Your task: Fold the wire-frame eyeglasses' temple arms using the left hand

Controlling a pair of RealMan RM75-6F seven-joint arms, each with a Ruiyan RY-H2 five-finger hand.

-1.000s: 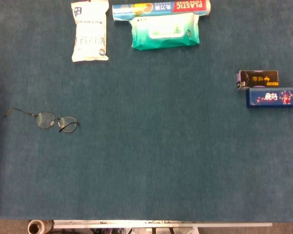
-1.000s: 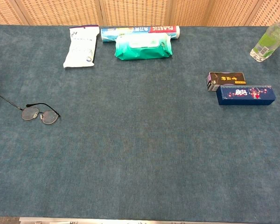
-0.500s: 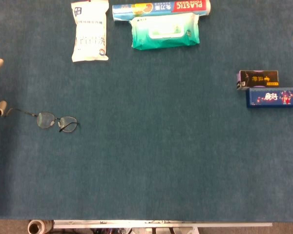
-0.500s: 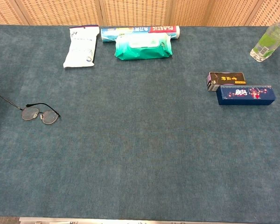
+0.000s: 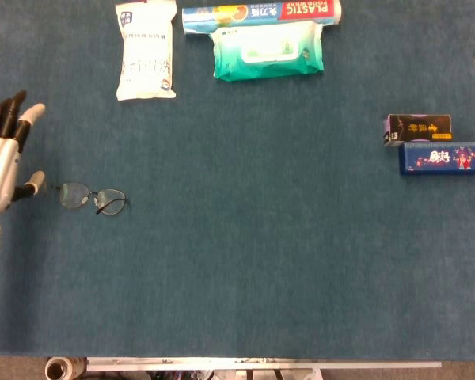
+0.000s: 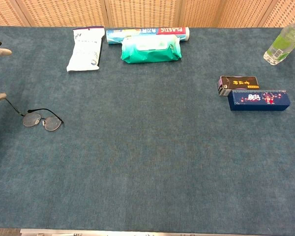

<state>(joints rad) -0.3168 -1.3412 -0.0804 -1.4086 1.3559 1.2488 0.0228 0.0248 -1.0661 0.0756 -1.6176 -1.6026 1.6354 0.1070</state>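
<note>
Now the left hand (image 5: 4, 162) has slid in from the left edge; 1 sec ago it wasn't there at all. It's shiny silver w/ dark fingers (image 5: 8, 111). They point up the table, close side by side, and the thumb sticks out apart. It holds nothing. Thumb tip is right by the end of one long thin arm of the eyeglasses (image 5: 91, 197); can't tell if it touches. In the chest view only fingertips peek in at the edge.

The glasses lie flat on the fuzzy blue-green table cloth (image 5: 245, 261), near the left side, just right of the hand. Thin dark wire, two round lenses. One arm looks tucked in by the lenses, the other sticks way out.

Up top: a soft white pouch (image 5: 146, 50), then a long tube box (image 5: 261, 13) w/ a puffy green wipes pack (image 5: 267, 51) touching it. Far right, a small black box (image 5: 418, 128) sits just above a long blue box (image 5: 445, 157). A clear plastic bottle (image 6: 283, 41) stands in the corner.
</note>
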